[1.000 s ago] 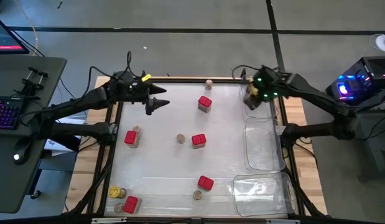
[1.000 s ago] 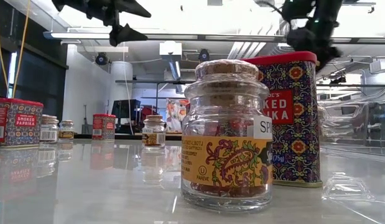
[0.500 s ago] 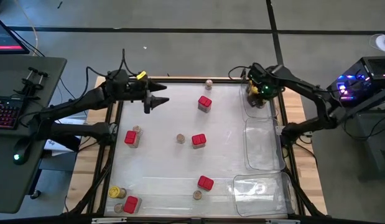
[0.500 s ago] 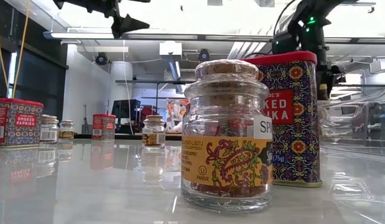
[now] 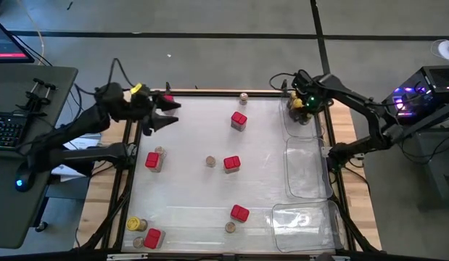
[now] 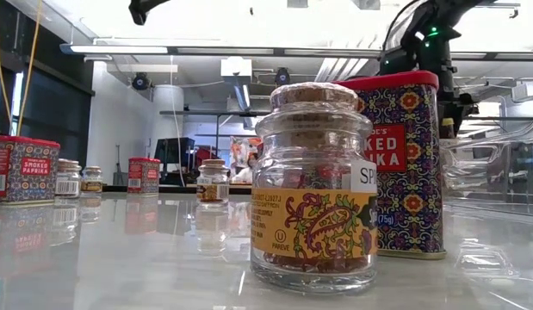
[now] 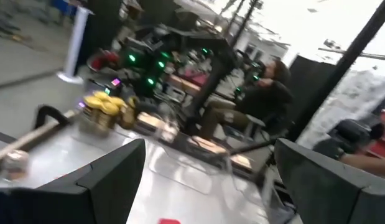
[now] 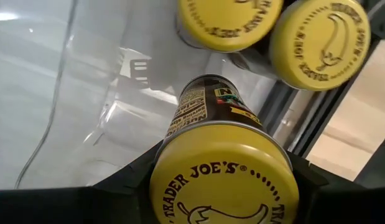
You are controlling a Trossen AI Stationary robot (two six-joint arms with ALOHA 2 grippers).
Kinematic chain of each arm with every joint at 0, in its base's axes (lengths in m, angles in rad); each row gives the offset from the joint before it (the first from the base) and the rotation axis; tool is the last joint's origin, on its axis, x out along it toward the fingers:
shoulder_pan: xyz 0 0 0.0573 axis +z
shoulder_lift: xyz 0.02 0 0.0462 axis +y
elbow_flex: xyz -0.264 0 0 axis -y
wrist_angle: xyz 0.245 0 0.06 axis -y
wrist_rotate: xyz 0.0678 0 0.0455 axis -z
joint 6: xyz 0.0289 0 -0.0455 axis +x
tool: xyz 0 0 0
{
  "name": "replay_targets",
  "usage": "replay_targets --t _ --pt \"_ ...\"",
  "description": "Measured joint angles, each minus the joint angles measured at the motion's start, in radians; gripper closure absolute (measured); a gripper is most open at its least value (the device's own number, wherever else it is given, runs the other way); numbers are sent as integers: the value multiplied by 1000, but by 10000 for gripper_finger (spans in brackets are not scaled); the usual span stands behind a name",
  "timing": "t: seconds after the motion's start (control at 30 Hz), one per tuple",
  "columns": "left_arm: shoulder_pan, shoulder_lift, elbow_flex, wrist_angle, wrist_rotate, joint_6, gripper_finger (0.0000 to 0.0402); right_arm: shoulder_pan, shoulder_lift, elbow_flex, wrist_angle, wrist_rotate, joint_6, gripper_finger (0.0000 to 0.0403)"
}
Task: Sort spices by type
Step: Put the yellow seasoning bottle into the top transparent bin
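1. The right gripper (image 5: 302, 109) pinches a round yellow-lidded jar (image 8: 222, 171) between its dark fingers (image 8: 127, 177); the jar has dark contents, a printed paper label and a smooth metal lid stamped with a pepper drawing.
2. Just beyond those jaws stand two more yellow-lidded jars (image 8: 229, 18), lids glossy and flat, touching or nearly touching each other.
3. All three sit within a clear plastic tray (image 8: 68, 93), thin and glassy, at the table's far right corner in the high view.
4. The left gripper (image 5: 160, 114) hangs with its jaws spread wide and nothing between them, above the far left edge of the table (image 5: 188, 196).
5. Ahead of the left jaws, across the pale shiny tabletop, the right arm's green lights and the yellow lids show, blurred.
6. Well apart from both grippers, red boxy tins (image 5: 239, 119) with patterned sides stand scattered on the table.
7. Small glass jars with cork-like tops (image 6: 314, 185) stand among them; one sits beside a tin (image 6: 404, 164) close to the low camera.
8. Another yellow-lidded jar (image 5: 136, 224) stands at the near left corner, far from either gripper.
9. Two further clear trays (image 5: 305, 170) lie along the right side, near the right arm.
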Motion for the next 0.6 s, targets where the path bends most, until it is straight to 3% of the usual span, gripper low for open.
replay_targets --t 0.33,0.6 --pt "0 1 0 -29 -32 14 58 -52 0 -1 -12 -8 30 195" --pt "0 2 0 -70 -29 40 58 -53 0 -60 77 10 126 180"
